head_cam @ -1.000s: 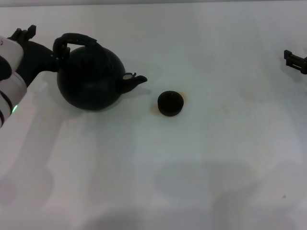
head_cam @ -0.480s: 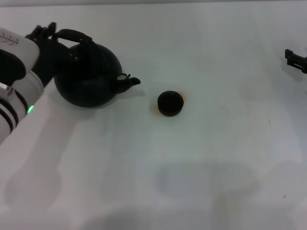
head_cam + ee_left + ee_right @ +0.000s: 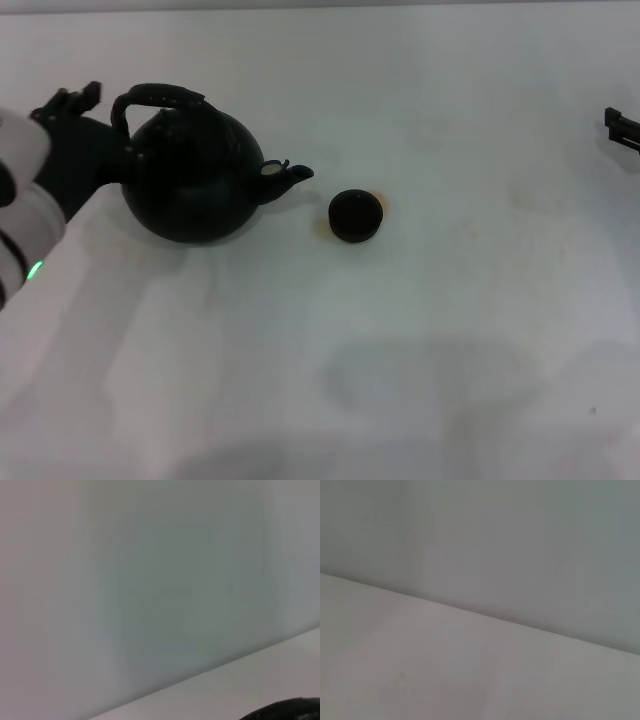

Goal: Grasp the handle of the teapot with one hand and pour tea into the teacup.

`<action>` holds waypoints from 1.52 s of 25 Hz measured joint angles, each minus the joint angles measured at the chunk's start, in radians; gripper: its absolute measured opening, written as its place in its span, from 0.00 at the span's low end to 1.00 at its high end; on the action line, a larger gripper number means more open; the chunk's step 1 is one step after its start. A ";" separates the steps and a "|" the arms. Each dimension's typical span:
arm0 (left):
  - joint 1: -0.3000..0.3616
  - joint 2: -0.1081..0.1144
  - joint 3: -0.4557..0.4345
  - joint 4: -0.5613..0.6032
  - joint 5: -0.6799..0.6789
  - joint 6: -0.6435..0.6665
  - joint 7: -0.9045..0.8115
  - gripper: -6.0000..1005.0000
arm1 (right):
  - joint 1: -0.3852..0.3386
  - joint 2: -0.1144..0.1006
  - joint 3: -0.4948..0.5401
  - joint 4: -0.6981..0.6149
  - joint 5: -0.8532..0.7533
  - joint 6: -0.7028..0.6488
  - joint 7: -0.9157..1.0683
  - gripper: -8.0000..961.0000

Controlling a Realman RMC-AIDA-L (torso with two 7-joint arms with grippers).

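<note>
A large round black teapot (image 3: 192, 175) sits at the left of a white surface (image 3: 400, 350) in the head view, its short spout (image 3: 287, 174) aimed toward a small squat black teacup (image 3: 355, 215) just beyond the spout tip, the two close but apart. The arched handle (image 3: 155, 98) curves over the pot's top. The left claw (image 3: 118, 150) reaches in from the left edge, its dark body pressed against the pot's far-left side beneath the handle's end; whether its fingers are apart, together or clamped on the handle cannot be told, since the pot and the arm hide them. A green light glows on the white left arm (image 3: 30, 225) at the frame's edge.

At the far right edge, only a dark sliver of the right claw (image 3: 622, 128) shows, well apart from pot and cup; its fingers' state cannot be told either.

The left wrist view offers little beyond the head view: a pale wall, a strip of the surface and a dark curved edge at one corner. The right wrist view shows just wall and surface, no task objects.
</note>
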 joint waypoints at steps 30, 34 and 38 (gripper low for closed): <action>0.225 0.005 0.183 0.144 0.003 -0.113 0.083 0.73 | 0.010 -0.011 0.019 -0.034 0.008 -0.027 -0.003 0.88; 0.246 0.011 0.278 0.145 0.008 -0.202 0.124 0.73 | 0.011 -0.016 0.038 -0.039 0.009 -0.039 -0.015 0.88; 0.219 0.027 0.361 0.143 0.052 -0.276 0.137 0.73 | 0.014 -0.022 0.040 -0.047 0.009 -0.042 -0.015 0.88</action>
